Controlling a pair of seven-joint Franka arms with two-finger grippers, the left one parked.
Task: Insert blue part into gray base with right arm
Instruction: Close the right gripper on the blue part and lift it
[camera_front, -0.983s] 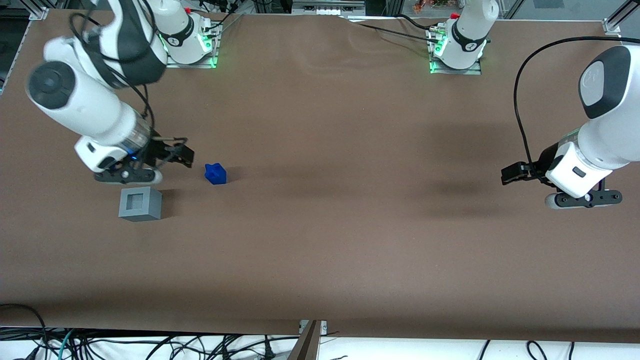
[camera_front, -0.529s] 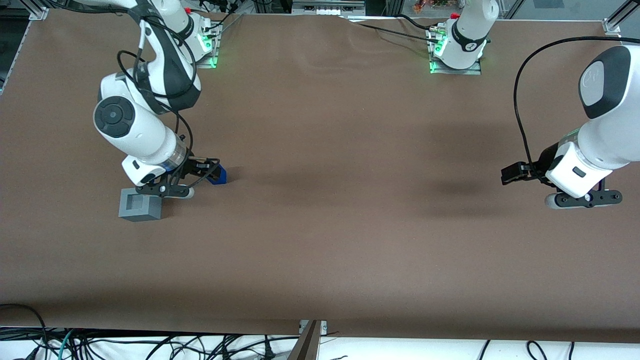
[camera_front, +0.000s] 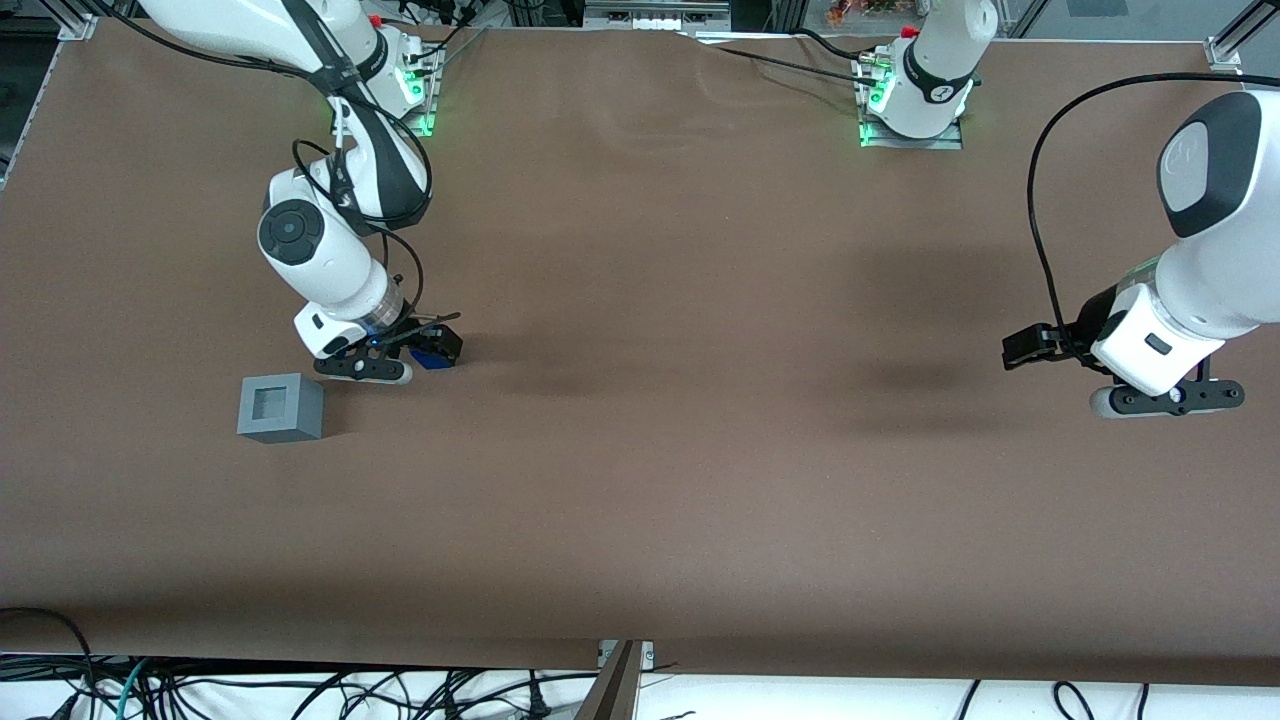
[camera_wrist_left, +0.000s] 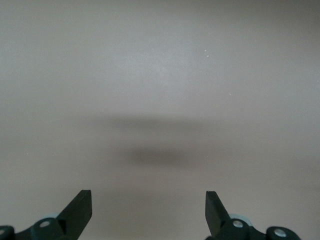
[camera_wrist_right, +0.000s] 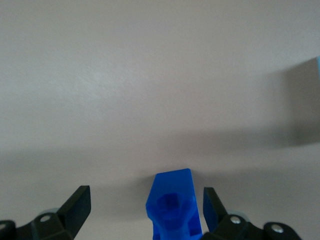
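Observation:
The blue part (camera_front: 431, 361) rests on the brown table, mostly covered by my right gripper (camera_front: 436, 346), which is low over it. In the right wrist view the blue part (camera_wrist_right: 174, 209) sits between the open fingers of the gripper (camera_wrist_right: 146, 207), close to one fingertip (camera_wrist_right: 212, 206) with a wide gap to the other. The fingers are not closed on it. The gray base (camera_front: 281, 407) stands on the table with its socket facing up, nearer the front camera than the gripper and apart from it.
The two arm bases (camera_front: 385, 85) with green lights stand at the table's edge farthest from the camera. The parked arm (camera_front: 1160, 340) hangs toward its own end of the table. Cables (camera_front: 300, 690) lie below the front edge.
My right arm has swung from beside the gray base over to the blue part and come down, so its open fingers are now above the part. The blue part and gray base have not moved.

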